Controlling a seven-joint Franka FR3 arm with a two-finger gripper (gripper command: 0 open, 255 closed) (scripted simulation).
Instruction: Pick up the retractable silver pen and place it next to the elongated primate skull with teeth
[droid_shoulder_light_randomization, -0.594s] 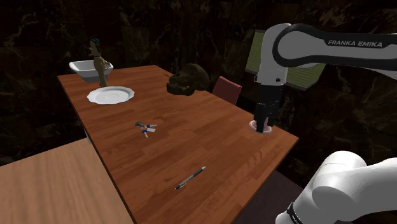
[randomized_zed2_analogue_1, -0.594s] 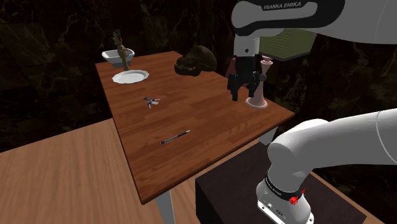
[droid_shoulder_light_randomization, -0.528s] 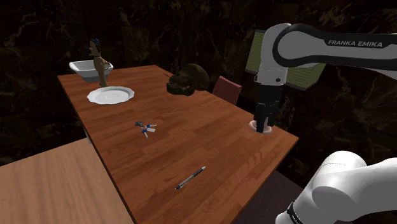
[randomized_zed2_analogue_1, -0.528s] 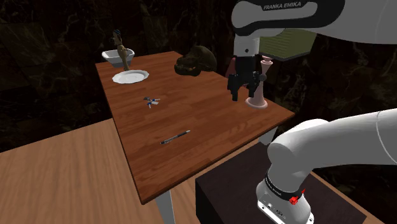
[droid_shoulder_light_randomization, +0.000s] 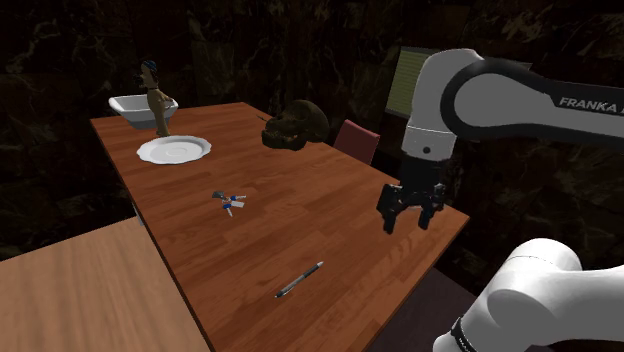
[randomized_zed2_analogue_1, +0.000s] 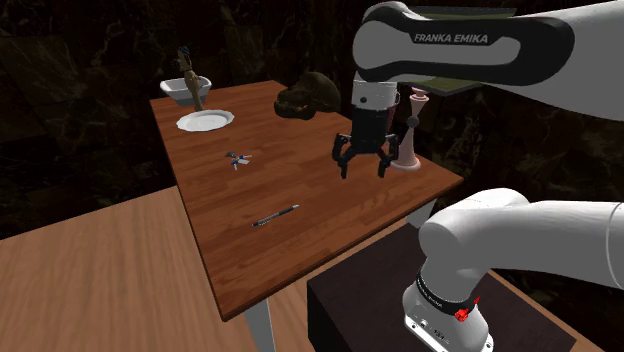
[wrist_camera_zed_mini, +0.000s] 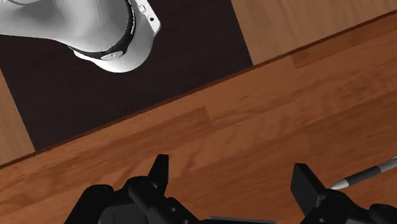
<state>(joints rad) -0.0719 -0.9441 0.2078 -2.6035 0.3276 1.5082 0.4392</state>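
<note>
A slim silver pen with a dark tip lies on the wooden table near its front edge, also seen as the pen. The dark brown skull rests at the far edge, and the second exterior view shows the same skull. My gripper hangs open above the table's right part, well apart from pen and skull. In the second exterior view the gripper holds nothing. The wrist view has the gripper over bare wood, with the pen's end just beyond one finger.
A pink footed vase stands close behind the gripper near the table's corner. A small blue-and-white object lies mid-table. At the far end are a white plate, a white bowl and a brown figurine. A red chair back stands beside the skull.
The hand has left the pink vase, moving toward the table's middle and front, and has turned about its axis so that its two spread fingers now show.
</note>
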